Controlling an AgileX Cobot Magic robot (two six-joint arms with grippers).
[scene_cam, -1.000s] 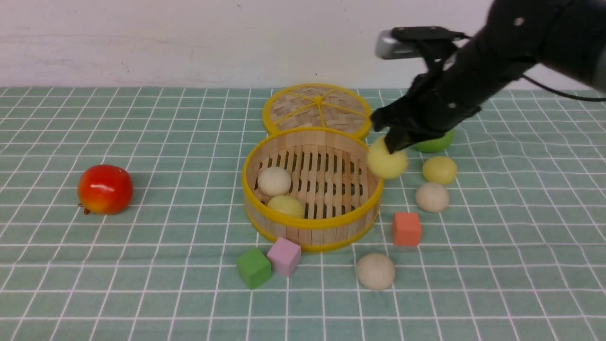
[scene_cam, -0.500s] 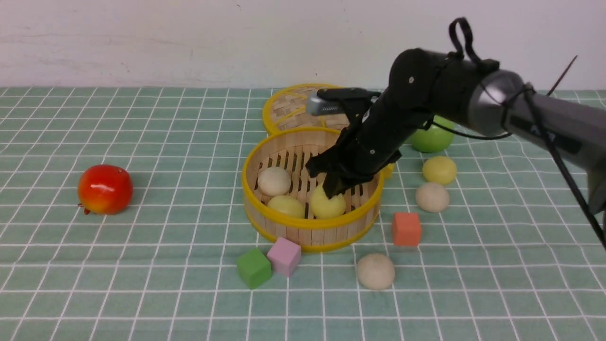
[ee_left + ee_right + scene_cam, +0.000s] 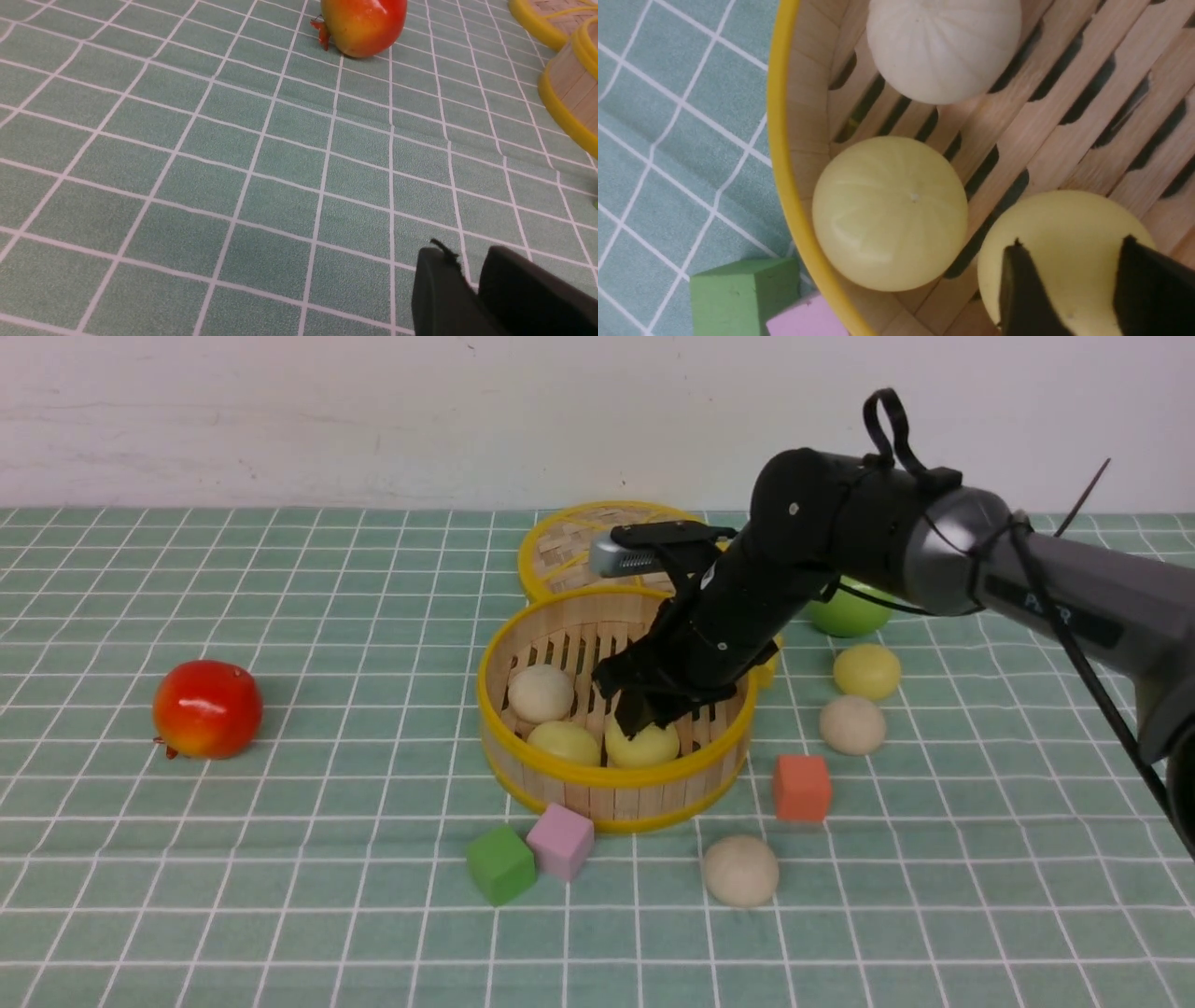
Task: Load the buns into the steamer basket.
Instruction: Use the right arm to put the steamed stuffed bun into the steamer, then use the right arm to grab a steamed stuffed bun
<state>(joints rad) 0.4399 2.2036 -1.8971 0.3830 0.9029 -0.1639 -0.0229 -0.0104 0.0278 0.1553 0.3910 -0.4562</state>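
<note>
The steamer basket (image 3: 616, 780) stands upright on the checked cloth (image 3: 327, 859), mouth up. It is round in plan, so it has no long axis. Three buns rest on its slats, domes up:

- an off-white bun (image 3: 541, 693);
- a pale yellow bun (image 3: 564, 743) against the near wall, its pleated crown pointing up;
- a second yellow bun (image 3: 646, 747) just beside it.

The right gripper (image 3: 1071, 247) hangs over this last one, fingers parted, tips across its crown.

Three more lie on the cloth to the basket's right: a yellow outer bun (image 3: 867, 671), a beige outer bun (image 3: 851, 724) and a nearest beige bun (image 3: 740, 869).

The left gripper (image 3: 467, 266) hovers above the cloth, fingers narrowly gapped and holding nothing.
</note>
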